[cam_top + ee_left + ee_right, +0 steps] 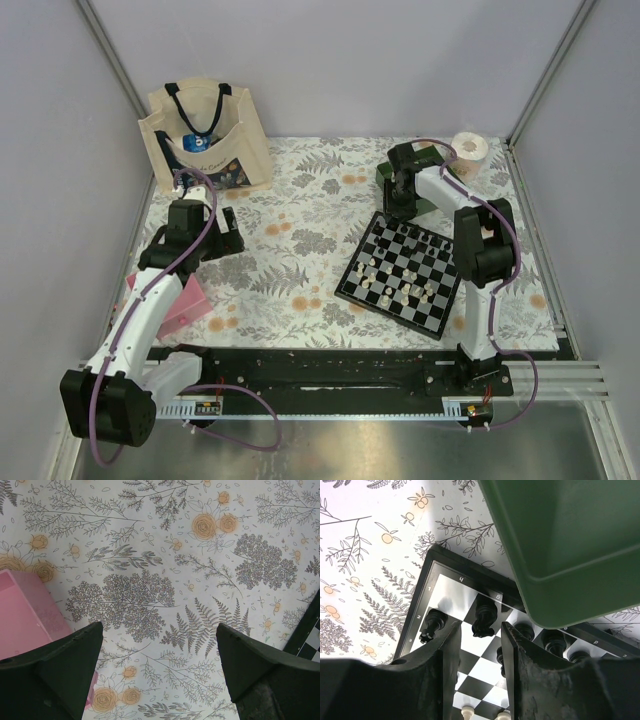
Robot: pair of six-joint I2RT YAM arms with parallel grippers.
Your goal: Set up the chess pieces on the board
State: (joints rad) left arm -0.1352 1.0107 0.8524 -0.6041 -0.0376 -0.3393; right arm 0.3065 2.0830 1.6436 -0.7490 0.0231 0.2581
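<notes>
A: Any writing legible?
B: On the border of the board (451, 562), white numerals 1 and 2 run along one edge. The characters on the adjoining edge sit upside down to the right wrist camera, so I cannot read them with certainty. The tote bag (205, 140) at the far left corner of the tabletop (300, 200) carries dark script, too small to read.
A: Board position?
B: Right half of the tabletop, turned diamond-wise, one corner toward the far edge. The chess pieces (406, 293) stand on it, black ones by that far corner, cream ones further in.
A: Tools?
B: Right tool (481, 625) hangs low over the board's far corner. Its fingers are a narrow gap apart with checkered squares showing between them and nothing pinched. A black piece (485, 615) stands just past the tips. Left tool (159, 626) is spread wide above bare floral cloth, holding nothing.
A: Obstructions, room?
B: Green tray (570, 545) sits just beside the board's far corner, close to the right tool. Paper roll (470, 150) is in the far right corner. Pink box (25, 610) is near the left edge, just beside the left tool. Open cloth lies between the left tool and the board. Walls (60, 150) close the left, far and right edges.
</notes>
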